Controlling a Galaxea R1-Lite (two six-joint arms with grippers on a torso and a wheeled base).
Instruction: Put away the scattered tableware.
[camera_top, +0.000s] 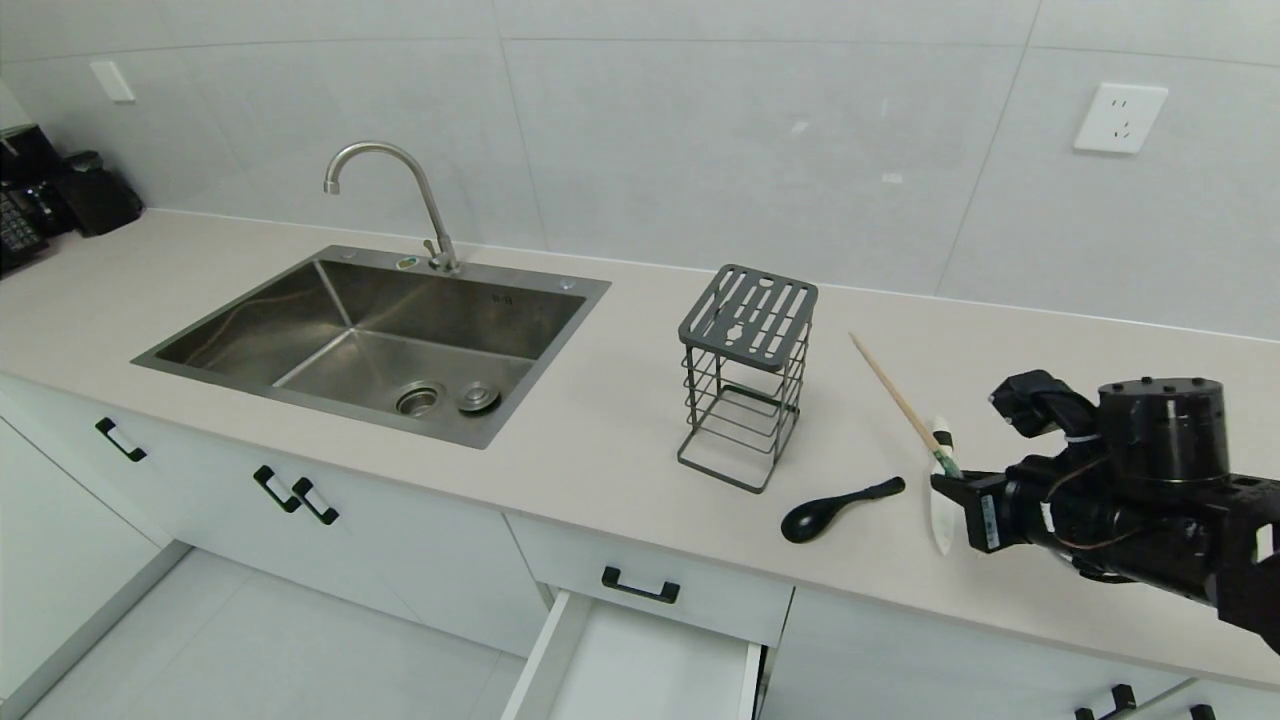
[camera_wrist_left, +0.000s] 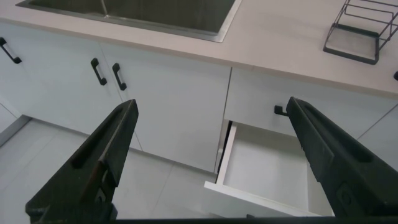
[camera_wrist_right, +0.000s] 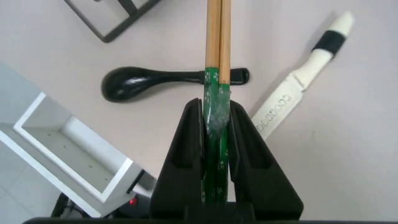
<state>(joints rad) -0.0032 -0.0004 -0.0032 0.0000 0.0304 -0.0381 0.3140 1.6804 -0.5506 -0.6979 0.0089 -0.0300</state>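
My right gripper (camera_top: 952, 482) (camera_wrist_right: 216, 118) is shut on the green ends of a pair of bamboo chopsticks (camera_top: 898, 398) (camera_wrist_right: 217, 56). Their bare tips point toward the back wall, low over the counter. Just beside the gripper a black spoon (camera_top: 836, 508) (camera_wrist_right: 158, 82) lies on the counter. A white knife-like utensil with a black band (camera_top: 940, 505) (camera_wrist_right: 308, 78) lies partly under the gripper. A dark wire cutlery rack (camera_top: 745, 385) (camera_wrist_left: 357, 34) (camera_wrist_right: 115, 15) stands upright to the left of them. My left gripper (camera_wrist_left: 210, 107) hangs open before the cabinet fronts, holding nothing.
A white drawer (camera_top: 640, 670) (camera_wrist_left: 273, 177) (camera_wrist_right: 68, 155) stands pulled out below the counter edge, under the rack and spoon. A steel sink (camera_top: 250, 345) with a curved faucet (camera_top: 385, 170) lies far left. Black appliances (camera_top: 50, 195) sit in the back left corner.
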